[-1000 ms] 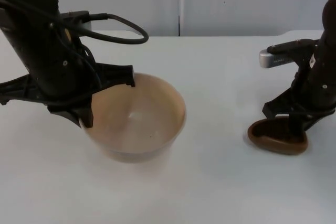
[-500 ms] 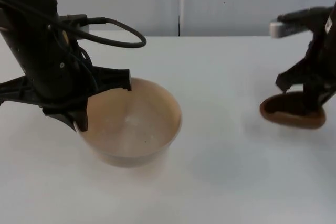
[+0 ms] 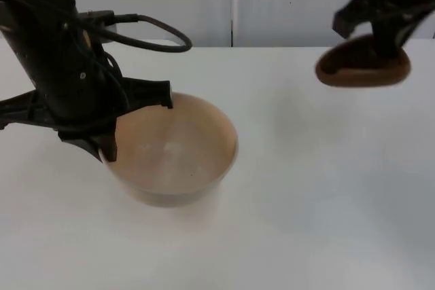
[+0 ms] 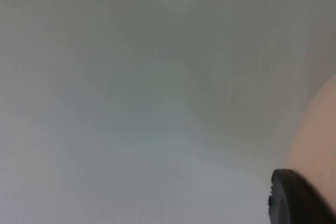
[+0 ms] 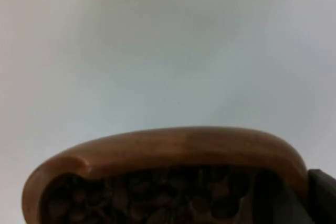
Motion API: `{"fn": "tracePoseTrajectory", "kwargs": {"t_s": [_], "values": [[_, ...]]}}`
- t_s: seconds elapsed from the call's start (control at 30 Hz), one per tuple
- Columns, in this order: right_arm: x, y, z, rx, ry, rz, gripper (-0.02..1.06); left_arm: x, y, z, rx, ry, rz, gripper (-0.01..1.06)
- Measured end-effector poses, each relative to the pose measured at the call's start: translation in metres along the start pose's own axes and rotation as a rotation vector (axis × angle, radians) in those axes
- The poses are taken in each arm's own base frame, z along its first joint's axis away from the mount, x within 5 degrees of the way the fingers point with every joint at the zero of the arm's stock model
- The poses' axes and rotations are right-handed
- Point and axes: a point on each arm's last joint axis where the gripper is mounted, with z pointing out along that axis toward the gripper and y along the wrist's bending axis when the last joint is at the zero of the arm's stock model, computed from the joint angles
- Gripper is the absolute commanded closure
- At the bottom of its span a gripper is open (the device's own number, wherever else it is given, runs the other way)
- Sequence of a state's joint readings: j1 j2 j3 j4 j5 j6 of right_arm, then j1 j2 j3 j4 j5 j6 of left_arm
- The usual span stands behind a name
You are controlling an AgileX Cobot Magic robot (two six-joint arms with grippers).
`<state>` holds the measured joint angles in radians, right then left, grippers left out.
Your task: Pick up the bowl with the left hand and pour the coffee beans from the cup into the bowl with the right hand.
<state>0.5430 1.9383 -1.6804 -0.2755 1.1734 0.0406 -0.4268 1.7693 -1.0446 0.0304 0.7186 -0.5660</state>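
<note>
The right gripper [image 3: 380, 42], fingers clamped on the bean-filled cup [image 3: 362, 64], is lifting it clear of the worktop [image 3: 292, 202] while the left gripper [image 3: 136, 123], fingers pinching the bowl [image 3: 173, 151] rim, is holding it ready for pouring.

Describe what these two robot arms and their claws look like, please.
Both arms are black and chunky. The left gripper ends in two flat black fingers that are closed together below a broad black body. The right gripper is the same black, with angular, wing-like finger mounts. One black fingertip has a rounded end. No markings can be made out.
</note>
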Motion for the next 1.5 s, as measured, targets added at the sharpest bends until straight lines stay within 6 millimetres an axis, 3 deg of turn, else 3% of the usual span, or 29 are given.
{"fn": "tracePoseTrajectory", "kwargs": {"t_s": [0.33, 0.67, 0.93, 1.2, 1.5], "values": [[-0.021, 0.027, -0.046, 0.009, -0.133, -0.08, 1.05, 0.0, 0.0, -0.001, 0.0, 0.004, -0.005, 1.05], [-0.027, 0.052, -0.067, 0.072, -0.199, -0.174, 1.05, 0.0, -0.001, -0.001, 0.004, 0.009, -0.011, 1.05], [-0.028, 0.067, -0.075, 0.082, -0.234, -0.218, 1.05, 0.0, -0.001, -0.001, 0.004, 0.009, -0.011, 1.05], [-0.034, 0.1, -0.085, 0.159, -0.358, -0.344, 1.05, 0.0, -0.001, -0.001, 0.004, 0.009, -0.011, 1.05], [-0.044, 0.126, -0.068, 0.291, -0.384, -0.484, 1.05, 0.0, -0.001, -0.001, 0.004, 0.009, -0.011, 1.05]]}}
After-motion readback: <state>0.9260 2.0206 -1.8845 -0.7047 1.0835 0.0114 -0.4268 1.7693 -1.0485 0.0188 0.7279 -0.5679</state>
